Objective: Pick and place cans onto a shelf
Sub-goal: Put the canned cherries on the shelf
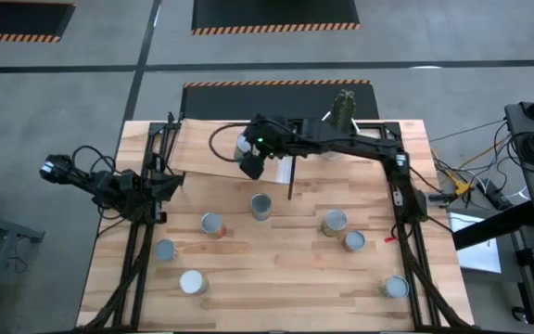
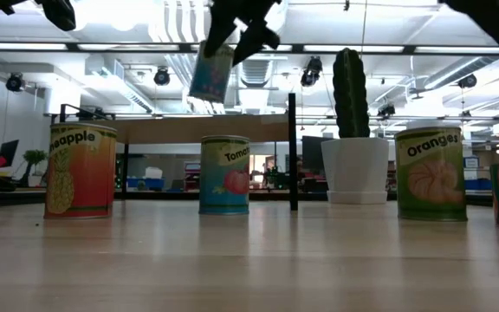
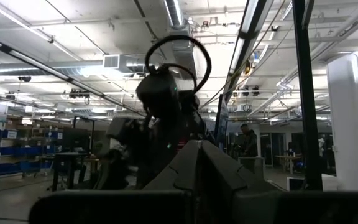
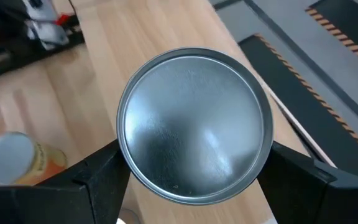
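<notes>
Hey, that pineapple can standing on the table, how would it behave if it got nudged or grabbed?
The orange-yellow pineapple-labelled metal can looks rigid, so a claw probably won't dent it. It stands upright on a flat base and is fairly squat, so it likely slides rather than tips. On its side, it would probably roll.

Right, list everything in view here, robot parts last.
cans on the tabletop: seven, silver tops, with pineapple, tomato and orange labels readable in the low view; spread across the middle and near parts.
held can: one, silver top, blue-green label; in the air over the shelf area.
shelf: one, pale wood; far left part of the table.
cactus pot: one, white, green cactus; far edge of the table.
dark post: one, black, upright; mid-table.
table: one, planked light wood.
person: one, far off in the room.
right pincer: part open around the held can.
left pincer: parked at the table's left edge.
</notes>
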### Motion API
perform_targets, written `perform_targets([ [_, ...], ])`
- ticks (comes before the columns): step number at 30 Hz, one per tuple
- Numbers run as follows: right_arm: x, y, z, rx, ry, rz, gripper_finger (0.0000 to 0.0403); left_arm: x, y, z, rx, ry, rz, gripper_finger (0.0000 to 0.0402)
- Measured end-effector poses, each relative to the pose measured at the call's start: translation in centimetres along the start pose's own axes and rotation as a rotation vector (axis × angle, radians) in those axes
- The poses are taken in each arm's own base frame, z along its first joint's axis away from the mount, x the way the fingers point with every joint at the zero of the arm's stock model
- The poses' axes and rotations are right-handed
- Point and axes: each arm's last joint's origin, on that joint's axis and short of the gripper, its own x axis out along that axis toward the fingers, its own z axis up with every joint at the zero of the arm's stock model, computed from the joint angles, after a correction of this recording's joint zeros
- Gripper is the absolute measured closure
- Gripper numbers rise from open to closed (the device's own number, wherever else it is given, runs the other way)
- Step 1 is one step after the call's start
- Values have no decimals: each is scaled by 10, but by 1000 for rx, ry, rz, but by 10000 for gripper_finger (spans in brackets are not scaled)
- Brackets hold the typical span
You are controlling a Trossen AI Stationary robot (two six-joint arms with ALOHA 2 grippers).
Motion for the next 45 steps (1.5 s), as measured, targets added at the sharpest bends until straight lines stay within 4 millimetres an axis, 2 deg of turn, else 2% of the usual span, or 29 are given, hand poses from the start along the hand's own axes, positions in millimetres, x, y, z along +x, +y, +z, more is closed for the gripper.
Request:
perform_targets([
  [7,23,1,-3,-22,33,-14,110,0,0,0,0,1,0,402],
  [15,34,3,-6,-57,54,-18,108,0,0,0,0,1,0,402],
  [24,35,2,-6,-45,48,-18,58,0,0,0,0,1,0,402],
  [29,27,1,-2,-39,28,-14,48,0,0,0,0,1,0,402],
  [33,-3,-5,8,-38,-25,-2,55,0,0,0,0,1,-1,402],
  [36,-28,-16,10,-54,-27,-9,73,0,0,0,0,2,-1,402],
  [39,-45,-30,7,-63,13,-33,112,0,0,-1,3,6,-2,402],
  [42,-46,-39,3,-67,69,-58,176,0,0,-1,2,5,-2,402],
  [45,-31,-38,-4,-119,128,-45,254,0,0,-1,2,5,-2,402],
])
